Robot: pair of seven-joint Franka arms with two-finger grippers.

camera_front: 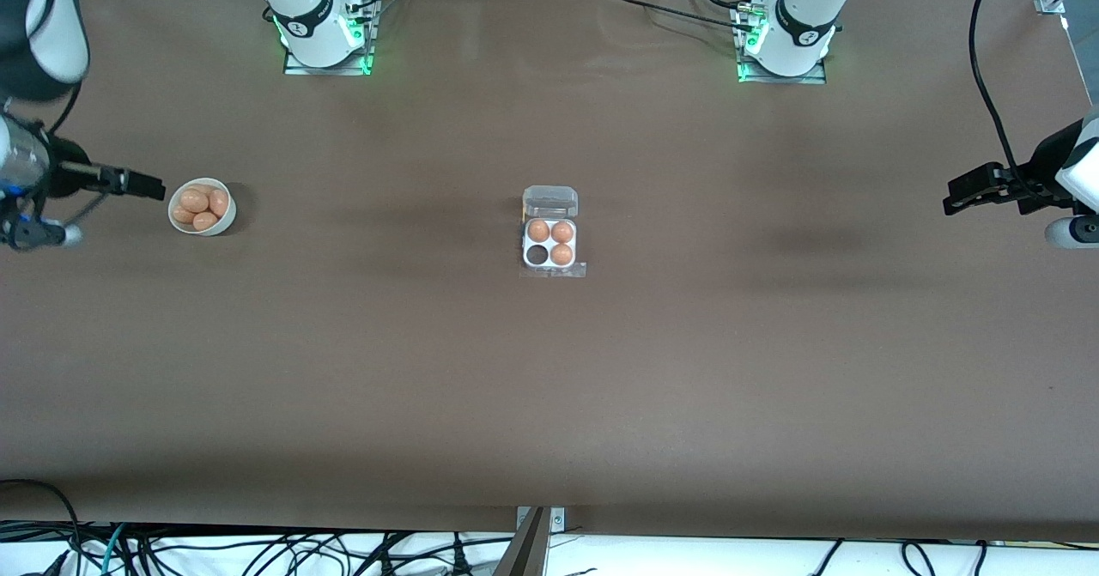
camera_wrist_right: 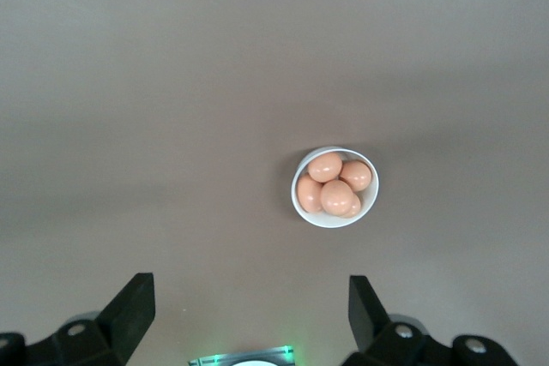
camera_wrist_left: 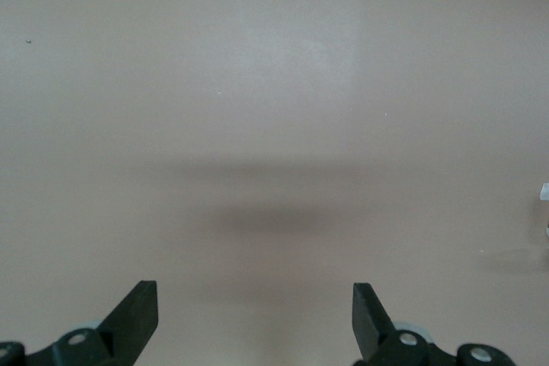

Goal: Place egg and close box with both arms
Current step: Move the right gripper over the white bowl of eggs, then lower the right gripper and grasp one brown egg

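Note:
The box (camera_front: 549,244) lies at the table's middle with its clear lid (camera_front: 550,202) folded open, farther from the front camera than the tray. Three brown eggs (camera_front: 561,255) fill three cells; the cell (camera_front: 537,255) toward the right arm's end is empty. Several more brown eggs (camera_front: 196,201) lie in a white bowl (camera_front: 221,227) at the right arm's end, also seen in the right wrist view (camera_wrist_right: 335,196). My right gripper (camera_front: 153,187) is open and empty, up in the air beside the bowl. My left gripper (camera_front: 955,199) is open and empty over bare table at the left arm's end.
The brown table (camera_front: 549,387) stretches wide around the box. The two arm bases (camera_front: 322,27) (camera_front: 786,39) stand along the edge farthest from the front camera. Cables hang along the nearest edge (camera_front: 258,550). The right wrist view shows the bowl's rim (camera_wrist_right: 300,209).

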